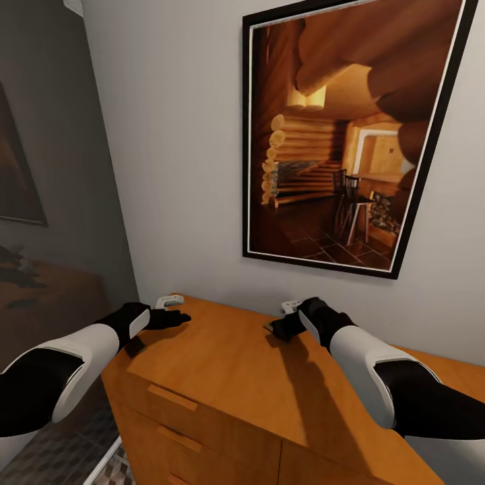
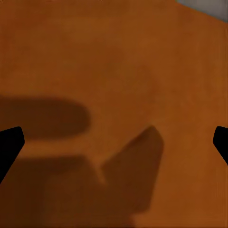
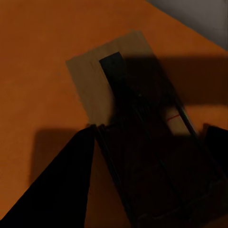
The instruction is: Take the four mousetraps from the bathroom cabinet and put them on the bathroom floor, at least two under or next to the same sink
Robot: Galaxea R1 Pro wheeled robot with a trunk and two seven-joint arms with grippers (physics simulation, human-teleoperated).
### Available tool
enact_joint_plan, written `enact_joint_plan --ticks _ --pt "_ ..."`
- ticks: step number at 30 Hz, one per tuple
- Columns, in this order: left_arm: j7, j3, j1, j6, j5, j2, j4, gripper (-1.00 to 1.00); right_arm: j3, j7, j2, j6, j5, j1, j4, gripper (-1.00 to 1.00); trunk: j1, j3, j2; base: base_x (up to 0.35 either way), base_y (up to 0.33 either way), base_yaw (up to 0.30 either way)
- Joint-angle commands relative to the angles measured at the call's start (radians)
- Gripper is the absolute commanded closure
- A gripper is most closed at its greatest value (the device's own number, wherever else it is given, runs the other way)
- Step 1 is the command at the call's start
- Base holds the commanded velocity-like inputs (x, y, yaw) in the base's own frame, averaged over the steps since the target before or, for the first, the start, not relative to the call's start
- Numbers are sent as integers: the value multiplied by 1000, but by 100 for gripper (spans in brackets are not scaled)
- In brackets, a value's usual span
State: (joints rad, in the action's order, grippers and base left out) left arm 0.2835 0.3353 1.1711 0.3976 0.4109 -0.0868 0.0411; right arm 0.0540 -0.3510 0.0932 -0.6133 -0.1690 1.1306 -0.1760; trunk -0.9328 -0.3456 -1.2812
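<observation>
One mousetrap (image 3: 137,123) between right tool (image 3: 147,142) fingers, atop cabinet (image 1: 229,364).

A framed picture (image 1: 343,135) of a log-cabin interior hangs on the pale wall (image 1: 168,135); darker wall (image 1: 40,101) beside.

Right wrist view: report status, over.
Right pincer open, straddling a mousetrap flat on the cabinet top. Left pincer open over bare wood. Nothing in the way.
</observation>
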Motion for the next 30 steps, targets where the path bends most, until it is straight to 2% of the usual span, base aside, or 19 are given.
enact_joint_plan --ticks 1,6,17,22,30 --pt "2 8 0 6 9 -1 2 -100 11 -8 -1 -10 -23 0 29 100 0 -1 -1 0 0 0" --pt "2 8 0 6 10 -1 2 -100 11 -10 -3 -73 -23 0 -30 100 0 -1 -1 0 0 0" --pt "2 8 1 6 11 -1 2 -100 11 -11 -4 -290 -23 0 -288 100 0 -1 -1 0 0 0" --pt "2 9 1 6 11 -1 2 -100 8 -14 -4 -353 -19 0 -328 100 0 -1 -1 0 0 0" --pt "2 11 0 6 14 -1 2 -100 6 -18 -4 -380 -16 0 -341 100 0 -1 -1 0 0 0"
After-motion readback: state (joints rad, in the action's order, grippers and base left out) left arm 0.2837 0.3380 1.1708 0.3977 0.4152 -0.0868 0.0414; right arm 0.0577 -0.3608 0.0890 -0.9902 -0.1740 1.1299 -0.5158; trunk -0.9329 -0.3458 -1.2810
